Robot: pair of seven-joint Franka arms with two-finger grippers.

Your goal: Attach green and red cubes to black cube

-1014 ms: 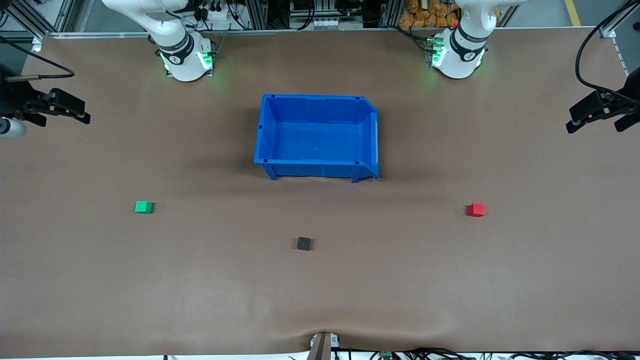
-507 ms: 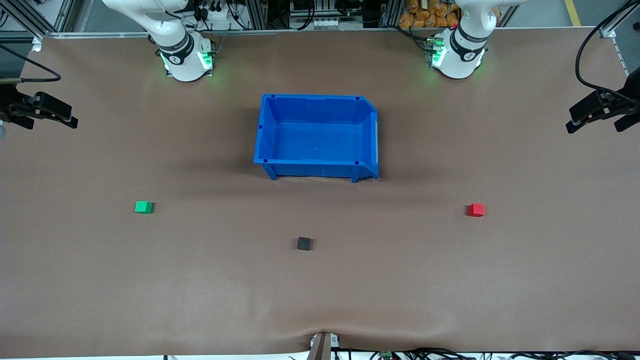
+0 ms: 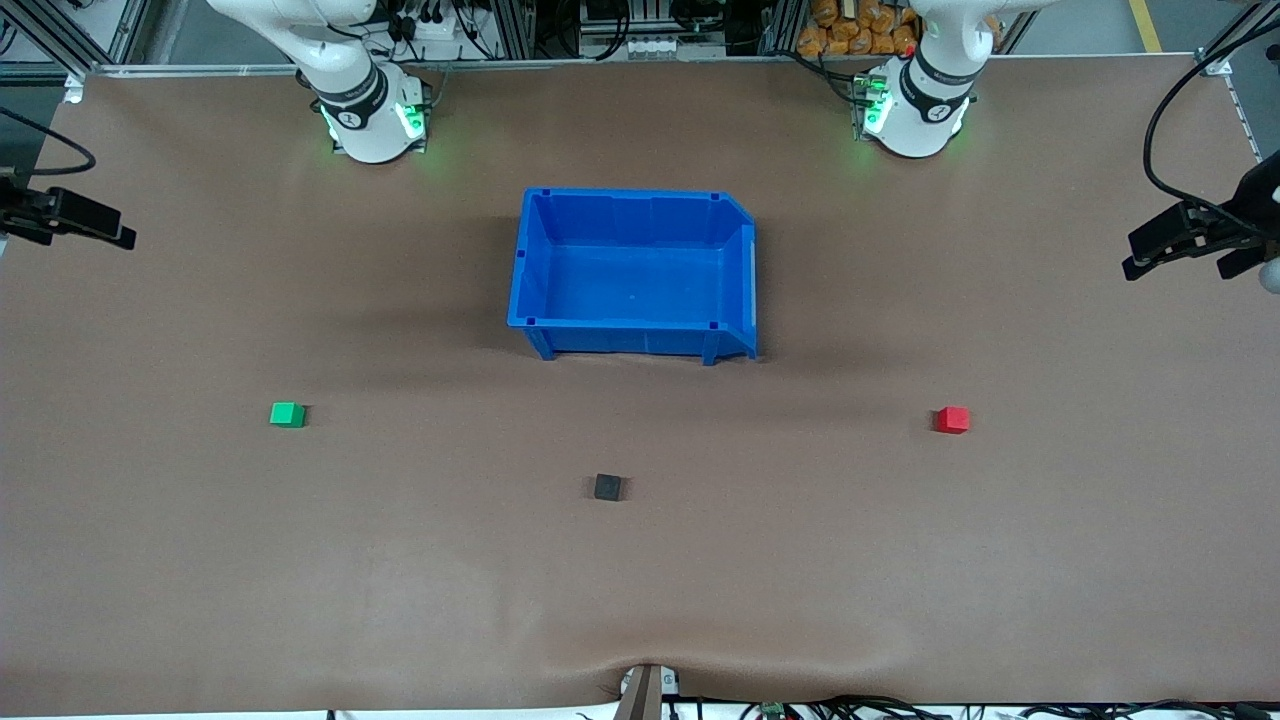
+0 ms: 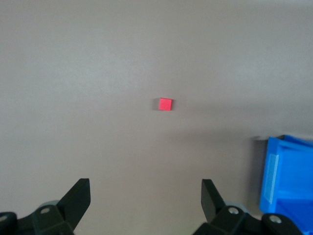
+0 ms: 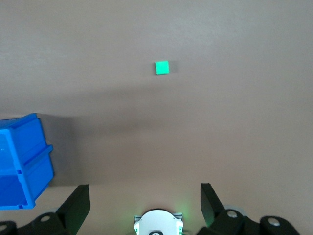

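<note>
The black cube (image 3: 607, 487) is the thing nearest to the front camera; it sits alone on the brown table (image 3: 640, 600), about midway between the two ends of the table. A little farther from the camera, the green cube (image 3: 287, 414) lies toward the right arm's end of the table and the red cube (image 3: 952, 419) toward the left arm's end, both at about the same depth and both well apart from the black cube. No cube touches another one. Farther again stands the blue bin (image 3: 530, 260), in the middle of the table, with nothing inside it. The right gripper (image 3: 95, 226) hangs in the air over the edge of the table at the right arm's end, with its fingers spread wide and holding nothing; in the right wrist view the green cube (image 5: 162, 67) lies on the table well beyond the fingertips, and a corner of the blue bin (image 5: 22, 161) shows too. The left gripper (image 3: 1165, 245) hangs over the table edge at the left arm's end, also wide open and empty; its wrist view shows the red cube (image 4: 165, 104) on the table and a part of the bin (image 4: 288, 181).
</note>
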